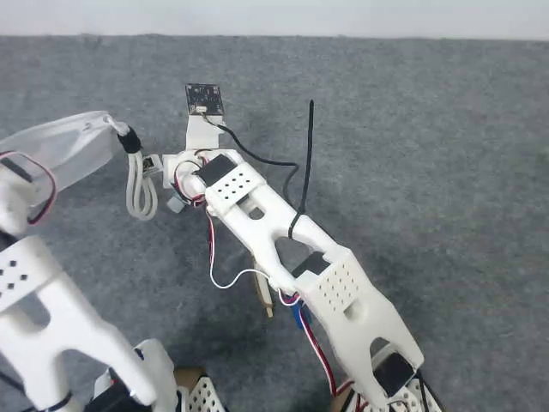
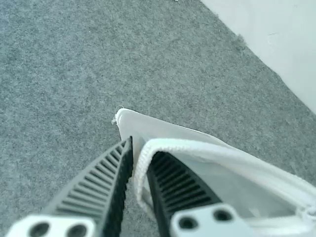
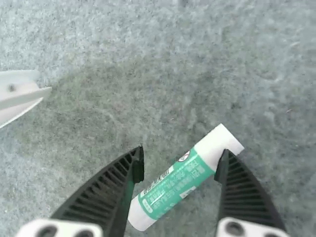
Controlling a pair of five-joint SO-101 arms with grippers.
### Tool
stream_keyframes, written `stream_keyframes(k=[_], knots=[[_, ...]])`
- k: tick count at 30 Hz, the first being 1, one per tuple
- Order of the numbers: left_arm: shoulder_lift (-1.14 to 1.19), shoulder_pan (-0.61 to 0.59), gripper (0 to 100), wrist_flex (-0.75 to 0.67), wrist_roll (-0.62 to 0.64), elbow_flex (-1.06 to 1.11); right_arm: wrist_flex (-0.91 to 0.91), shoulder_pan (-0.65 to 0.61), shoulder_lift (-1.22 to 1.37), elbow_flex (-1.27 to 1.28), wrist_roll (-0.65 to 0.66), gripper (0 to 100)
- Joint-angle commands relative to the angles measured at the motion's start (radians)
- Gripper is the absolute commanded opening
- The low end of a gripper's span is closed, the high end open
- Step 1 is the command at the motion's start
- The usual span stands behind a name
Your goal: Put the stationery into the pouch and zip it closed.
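Packing looks barely begun — the left gripper (image 2: 136,144) clamps the rim of the open pouch (image 2: 224,170) near the left edge of the bench (image 1: 429,172), while the right gripper (image 3: 180,157) stands apart astride the glue stick (image 3: 170,190) lying flat on it.

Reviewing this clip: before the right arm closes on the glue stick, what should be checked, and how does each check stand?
1. Right gripper open: ok.
2. Green-and-white glue stick between its jaws, lying on the grey carpet: ok.
3. Stick square to the jaws: not ok, it lies slanted.
4. Left gripper shut on the rim of the white translucent pouch: ok.
5. Pouch mouth open wide enough for the stick: cannot tell.
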Motion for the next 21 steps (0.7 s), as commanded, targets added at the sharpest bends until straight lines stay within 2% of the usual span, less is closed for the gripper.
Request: stream_keyframes(k=[1,14,21], knots=[[-0.005,-0.003,1,-0.009,0.011,-0.024,0.004,-0.004,-0.005,-0.063,0.025,22.4],[-0.005,-0.003,1,-0.037,0.009,0.004,0.128,0.027,0.064,-0.063,0.048,21.8],[-0.005,-0.003,1,-0.035,0.009,0.004,0.145,0.035,0.067,-0.063,0.118,4.2]])
